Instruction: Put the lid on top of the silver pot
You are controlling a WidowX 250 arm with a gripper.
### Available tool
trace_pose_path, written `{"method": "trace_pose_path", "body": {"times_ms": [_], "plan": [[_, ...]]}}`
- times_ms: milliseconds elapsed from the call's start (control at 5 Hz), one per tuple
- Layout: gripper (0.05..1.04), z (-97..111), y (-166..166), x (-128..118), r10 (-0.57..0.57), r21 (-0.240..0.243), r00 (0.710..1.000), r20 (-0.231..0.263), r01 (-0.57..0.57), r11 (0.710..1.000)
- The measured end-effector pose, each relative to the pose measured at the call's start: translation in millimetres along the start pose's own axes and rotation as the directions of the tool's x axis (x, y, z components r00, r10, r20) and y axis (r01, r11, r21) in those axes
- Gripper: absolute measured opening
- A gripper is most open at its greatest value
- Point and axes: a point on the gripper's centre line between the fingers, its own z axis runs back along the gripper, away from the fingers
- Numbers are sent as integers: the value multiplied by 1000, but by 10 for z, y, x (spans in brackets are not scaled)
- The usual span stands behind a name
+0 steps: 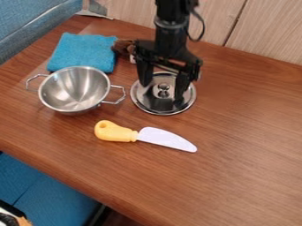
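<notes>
The black gripper (163, 86) hangs over the round silver lid (161, 106), its two fingers spread apart on either side of the lid's knob. Nothing is held between them. The lid lies flat on the table with its knob up. Left of the lid stands the silver pot (74, 89), uncovered and upright, with a wire handle on each side. Pot and lid are apart, the pot's right handle pointing toward the lid.
A folded blue cloth (82, 51) lies behind the pot, with a brown object (122, 47) beside it. In front of pot and lid is a toy knife (144, 135) with a yellow handle. The wooden table (247, 145) extends right, to a wall behind.
</notes>
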Motion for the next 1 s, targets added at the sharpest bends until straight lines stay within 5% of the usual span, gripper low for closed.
{"method": "trace_pose_path", "body": {"times_ms": [200,600,1000], "plan": [[697,-35,-24,4,9,30,1000,18,-10,1000],[368,-57,-14,20,20,57,1000,15,-20,998],[286,-32,-38,-4,30,11,999,14,-30,999]]}}
